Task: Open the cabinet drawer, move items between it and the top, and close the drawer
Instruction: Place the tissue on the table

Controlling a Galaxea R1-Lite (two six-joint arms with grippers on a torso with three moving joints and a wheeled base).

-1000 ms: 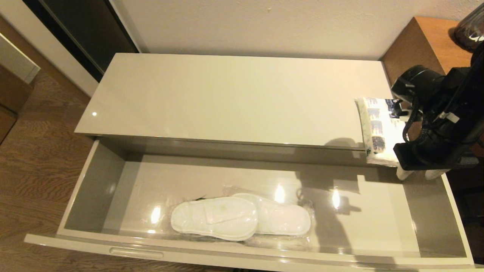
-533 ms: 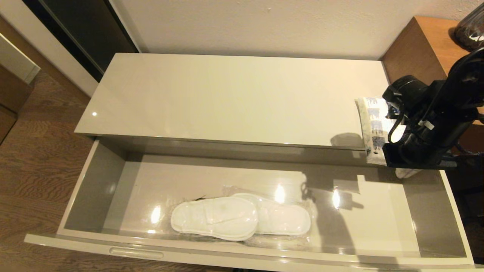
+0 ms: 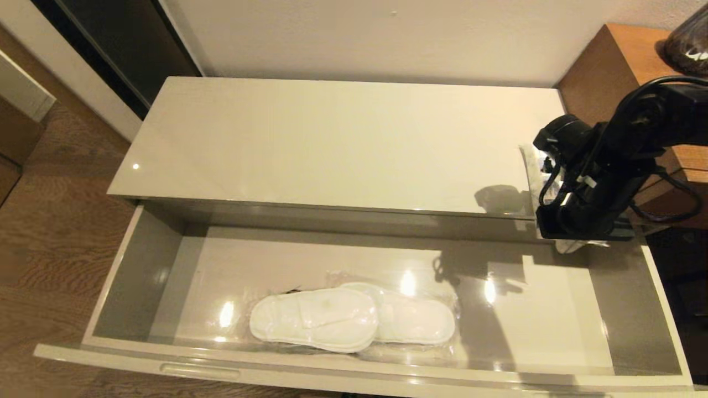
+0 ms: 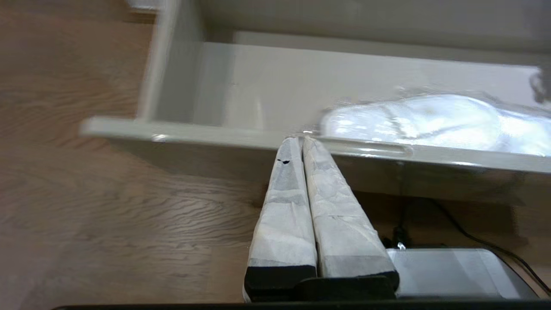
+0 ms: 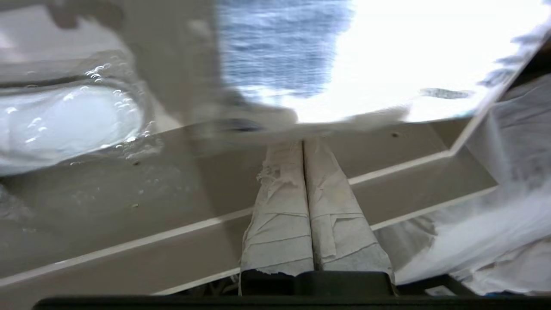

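Observation:
The cabinet drawer (image 3: 138, 265) stands pulled out wide, with the wrapped white slippers (image 3: 348, 318) lying in its middle. On the right end of the glossy top (image 3: 332, 143) lies the tissue pack (image 3: 529, 160), mostly hidden behind my right arm. My right gripper (image 3: 569, 247) is shut at the pack's front edge, over the drawer's right end. In the right wrist view the closed fingertips (image 5: 303, 144) meet the edge of the blue-printed pack (image 5: 387, 64), with nothing showing between them. My left gripper (image 4: 301, 140) is shut and empty, low in front of the drawer's front panel (image 4: 193, 131).
A taller brown wooden unit (image 3: 625, 61) adjoins the cabinet on the right, with a dark object (image 3: 686, 38) on it. Wood floor (image 3: 44, 221) lies to the left. A dark doorway (image 3: 121, 44) is at the back left. A grey box (image 4: 452, 271) sits under the left gripper.
My right arm has swung left over the tissue pack, covering most of it, and its fingers have closed. The pack's left edge has stayed put. The slippers and drawer are unchanged.

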